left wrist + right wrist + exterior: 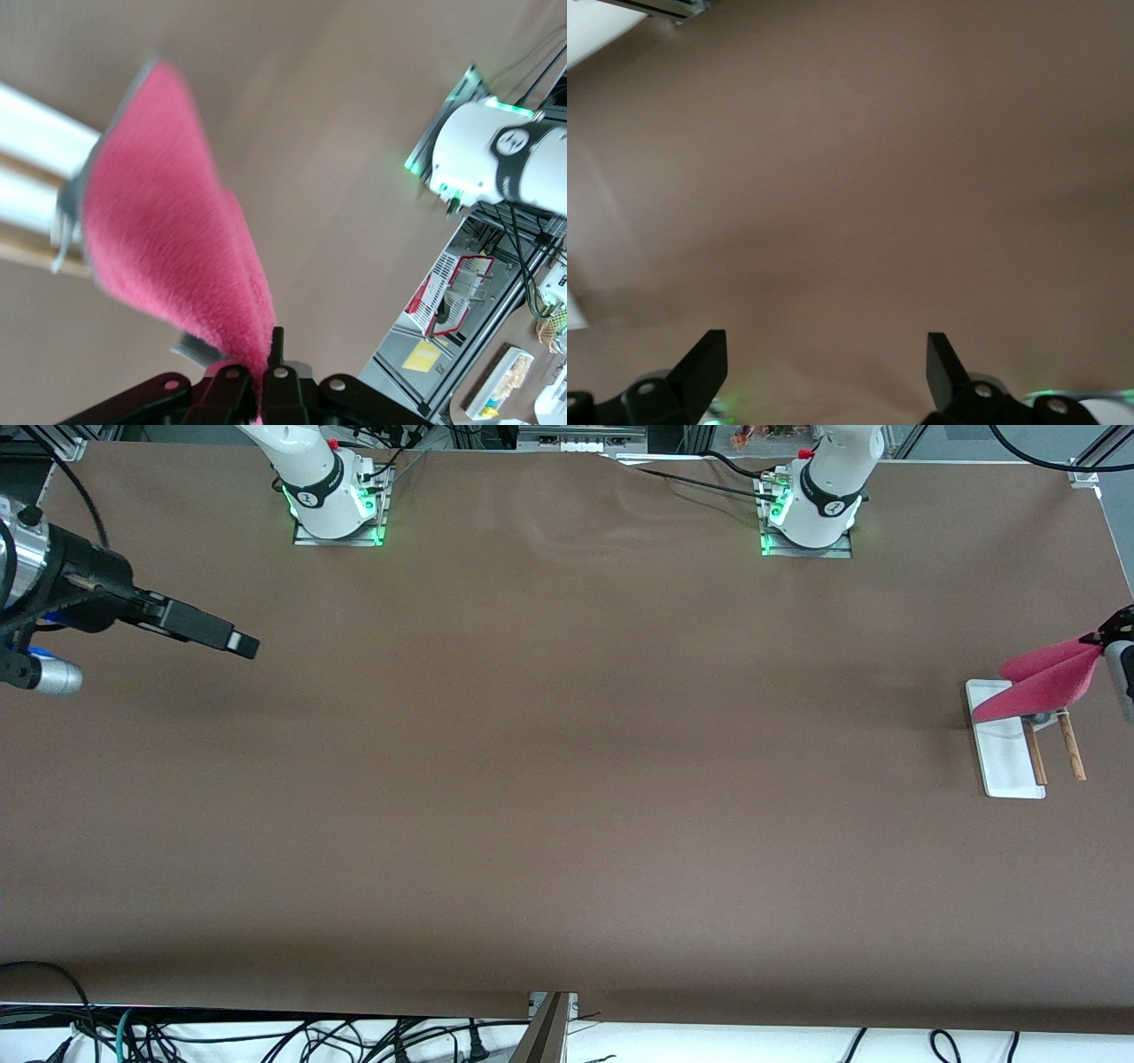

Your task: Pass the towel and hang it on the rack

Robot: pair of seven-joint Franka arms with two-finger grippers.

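Front view: a wide brown table (567, 779) is seen, cables along its near edge, both arm bases at its far edge. The rack (1010, 748) stands at the left arm's end, white base with two wooden rods. The towel (1045, 677), pink face showing, is held above the rack's farther end by the left gripper (1103, 640), which is pinched tight on one edge. The right gripper (239, 640) is moving over bare table at the right arm's end; that arm is drawing back.

Left wrist view: the towel (168, 230) is seen fanning out from the clamped fingers (276, 354), a grey edge just visible. It overlaps the rack (35, 168) in this view; contact with the rods cannot be confirmed.

Right wrist view: the right gripper (824, 363) is spread wide, nothing between its fingers, only table below.

Judgement: the handover looks finished; the hanging step is in hand. Next, the cloth should be lowered so it drapes across both rods, then released.
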